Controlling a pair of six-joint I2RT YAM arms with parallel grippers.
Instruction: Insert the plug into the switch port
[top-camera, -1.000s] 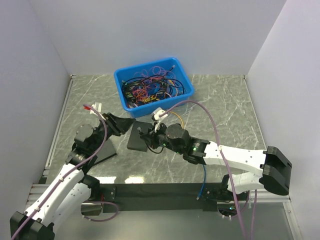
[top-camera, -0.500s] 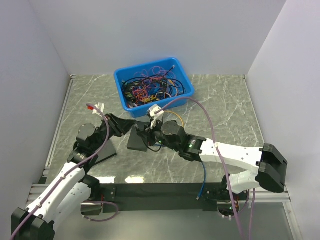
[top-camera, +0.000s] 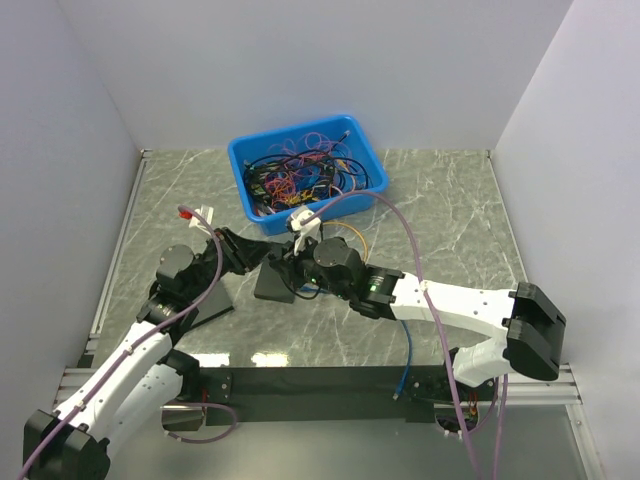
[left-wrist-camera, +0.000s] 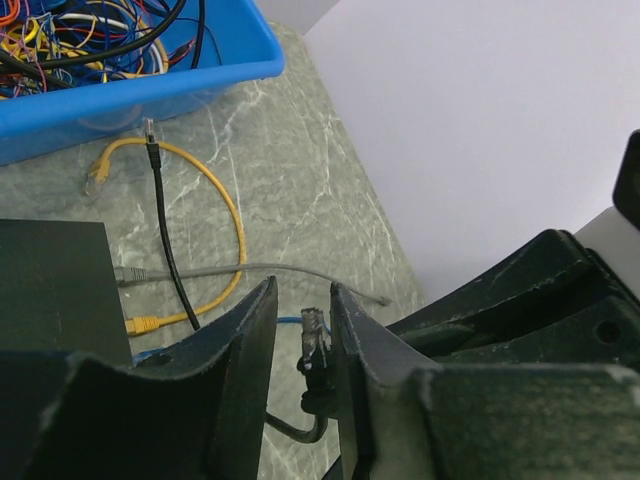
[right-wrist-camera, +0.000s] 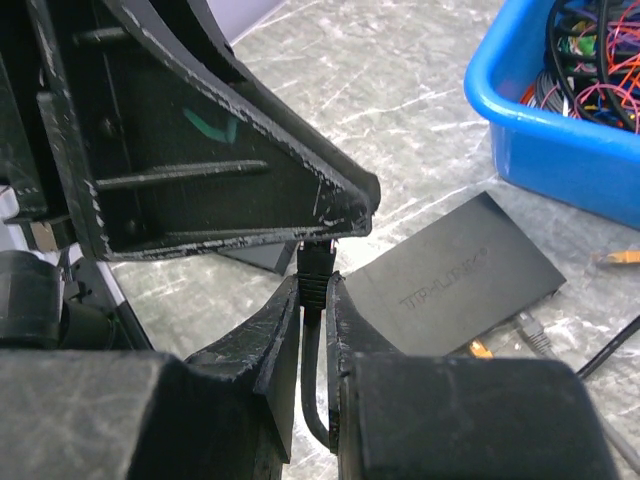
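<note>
I am clamping the black plug in my right end effector, left end effector straddling it with fingers slightly apart, switch lying close beside on the bench.

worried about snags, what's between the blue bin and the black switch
In the left wrist view, a yellow cable and a thin black cable lie between blue bin and switch.

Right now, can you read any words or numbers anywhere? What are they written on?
"TP-LINK": raised letters on top of the black network switch.
Green tick-like mark, no letters: on one of the fingers of the left gripper.
Nothing else can be read; in the top view the switch's lettering is too small to make out.
</note>
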